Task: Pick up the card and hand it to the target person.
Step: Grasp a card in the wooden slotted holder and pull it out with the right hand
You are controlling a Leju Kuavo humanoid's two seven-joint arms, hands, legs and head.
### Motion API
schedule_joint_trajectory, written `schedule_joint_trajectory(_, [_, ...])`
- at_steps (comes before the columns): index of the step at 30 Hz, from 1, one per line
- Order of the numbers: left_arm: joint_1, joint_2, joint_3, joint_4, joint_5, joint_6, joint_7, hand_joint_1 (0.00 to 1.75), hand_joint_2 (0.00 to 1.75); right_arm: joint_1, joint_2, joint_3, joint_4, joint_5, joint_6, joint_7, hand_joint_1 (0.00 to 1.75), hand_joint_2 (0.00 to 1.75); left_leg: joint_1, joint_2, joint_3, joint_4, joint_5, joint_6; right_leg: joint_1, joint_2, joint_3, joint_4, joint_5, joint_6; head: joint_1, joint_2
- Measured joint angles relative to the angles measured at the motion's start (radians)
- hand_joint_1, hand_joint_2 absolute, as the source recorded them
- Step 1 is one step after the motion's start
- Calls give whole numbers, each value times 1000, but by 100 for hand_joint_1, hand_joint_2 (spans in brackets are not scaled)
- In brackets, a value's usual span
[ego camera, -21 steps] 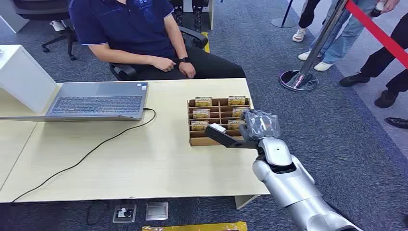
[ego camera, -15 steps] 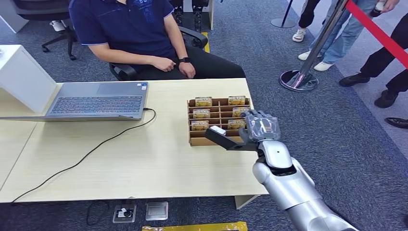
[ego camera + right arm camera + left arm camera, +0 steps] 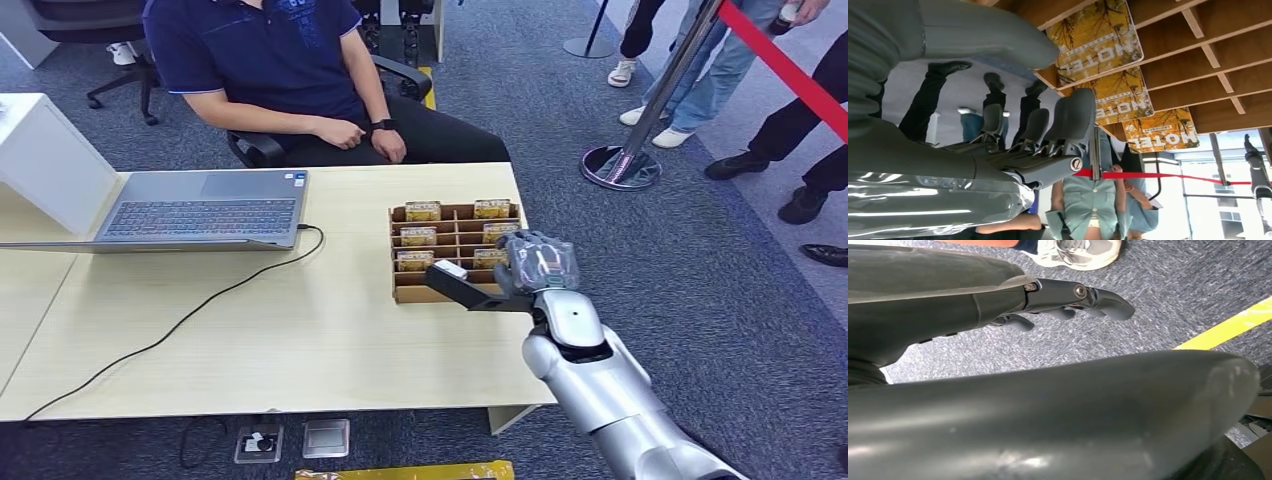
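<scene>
Bordering rack [image 3: 455, 252]: laptop [image 3: 200, 210], cable [image 3: 180, 322].

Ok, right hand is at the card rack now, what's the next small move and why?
Probably ease the right hand down onto the nearest yellow hotel card in the brown wooden slotted rack and pinch it: the hand hovers at the rack's right edge, fingers apart, holding nothing.

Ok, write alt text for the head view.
The robot's silver right hand hovers at the near right corner of a brown wooden compartment tray of yellow cards on a pale wooden table. A seated person in a navy shirt faces it beside an open grey laptop.
</scene>
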Motion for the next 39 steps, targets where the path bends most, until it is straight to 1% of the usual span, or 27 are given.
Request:
schedule_joint_trajectory(3, [0, 0, 0, 0, 6, 0, 0, 0, 0, -19, 7, 0, 22, 0, -8, -5, 105, 175, 0, 0, 0, 0, 0, 0, 0, 0, 0, 0, 0, 0, 0, 0])
schedule_joint_trajectory(11, [1, -1, 0, 0, 15, 9, -10, 0, 0, -56, 22, 0, 87, 1, -36, -17, 104, 175, 0, 0, 0, 0, 0, 0, 0, 0, 0, 0, 0, 0, 0, 0])
schedule_joint_trajectory(14, [2, -1, 0, 0, 16, 11, -15, 0, 0, -65, 26, 0, 105, 1, -37, -18, 98, 175, 0, 0, 0, 0, 0, 0, 0, 0, 0, 0, 0, 0, 0, 0])
schedule_joint_trajectory(16, [2, -2, 0, 0, 16, 11, -16, 0, 0, -70, 27, 0, 115, 1, -39, -18, 87, 175, 0, 0, 0, 0, 0, 0, 0, 0, 0, 0, 0, 0, 0, 0])
schedule_joint_trajectory(18, [3, -3, 0, 0, 16, 11, -16, 0, 0, -73, 27, 0, 123, 1, -40, -17, 80, 175, 0, 0, 0, 0, 0, 0, 0, 0, 0, 0, 0, 0, 0, 0])
schedule_joint_trajectory(22, [3, -4, 0, 0, 16, 10, -16, 0, 0, -74, 27, 0, 136, 6, -41, -11, 80, 175, 0, 0, 0, 0, 0, 0, 0, 0, 0, 0, 0, 0, 0, 0])
schedule_joint_trajectory(26, [3, -5, 0, 0, 16, 8, -16, 0, 0, -74, 26, 0, 147, 16, -41, -6, 72, 175, 0, 0, 0, 0, 0, 0, 0, 0, 0, 0, 0, 0, 0, 0])
schedule_joint_trajectory(31, [3, -5, 0, 1, 16, 5, -17, 0, 0, -74, 27, 0, 157, 19, -41, -1, 78, 175, 0, 0, 0, 0, 0, 0, 0, 0, 0, 0, 0, 0, 0, 0])
schedule_joint_trajectory(36, [3, -5, 0, 2, 16, 4, -18, 0, 0, -74, 27, -1, 159, 21, -35, 1, 79, 175, 0, 0, 0, 0, 0, 0, 0, 0, 0, 0, 0, 0, 0, 0])
schedule_joint_trajectory(39, [3, -5, 0, 2, 16, 4, -19, 0, 0, -75, 27, -1, 162, 25, -34, 2, 89, 175, 0, 0, 0, 0, 0, 0, 0, 0, 0, 0, 0, 0, 0, 0])
